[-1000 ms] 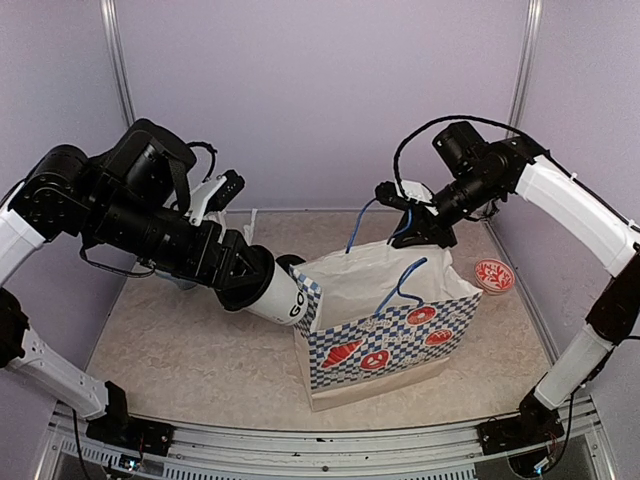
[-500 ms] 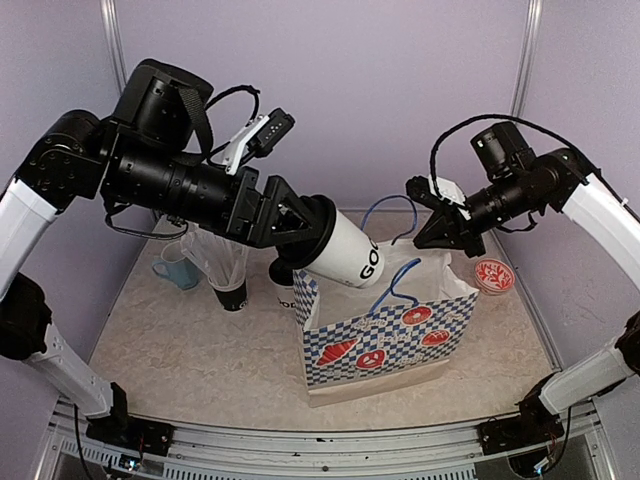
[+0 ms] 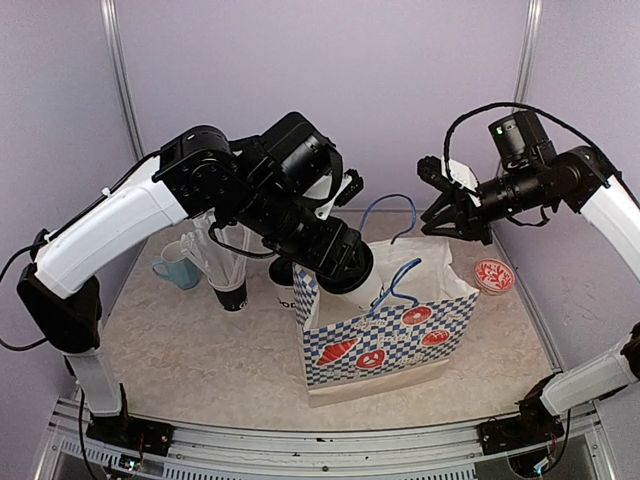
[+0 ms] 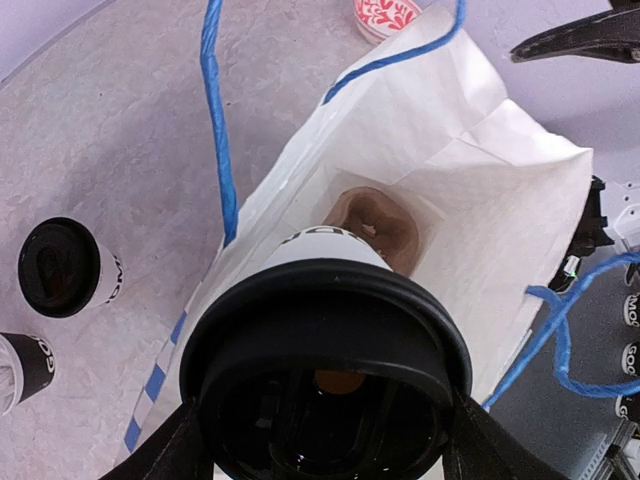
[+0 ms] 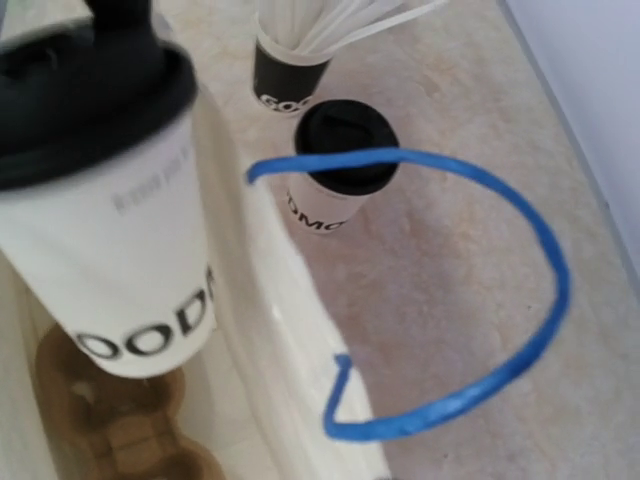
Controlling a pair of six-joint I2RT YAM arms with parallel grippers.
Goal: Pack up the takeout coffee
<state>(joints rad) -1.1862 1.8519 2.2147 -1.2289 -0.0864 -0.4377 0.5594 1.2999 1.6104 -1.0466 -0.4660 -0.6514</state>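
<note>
My left gripper (image 3: 345, 265) (image 4: 325, 440) is shut on a takeout coffee (image 4: 322, 243), a white cup with a black lid (image 4: 325, 330) and black lettering, also in the right wrist view (image 5: 110, 230). It hangs tilted in the mouth of the white paper bag (image 3: 380, 345) (image 4: 480, 190), above a brown cardboard cup carrier (image 4: 378, 222) (image 5: 100, 425) on the bag's floor. A second takeout coffee (image 3: 287, 295) (image 4: 62, 268) (image 5: 340, 170) stands on the table behind the bag. My right gripper (image 3: 435, 197) hovers open to the right of the bag's far blue handle (image 3: 390, 205) (image 5: 520, 340), apart from it.
A black cup of white straws (image 3: 230, 290) (image 5: 290, 70) and a light-blue mug (image 3: 178, 270) stand left of the bag. A round red-patterned dish (image 3: 493, 275) (image 4: 388, 12) lies to its right. Purple walls close in the table.
The left arm has swung the cup from tilted above the bag to less tilted in its mouth. The right gripper has opened, and the blue handle now stands free.
</note>
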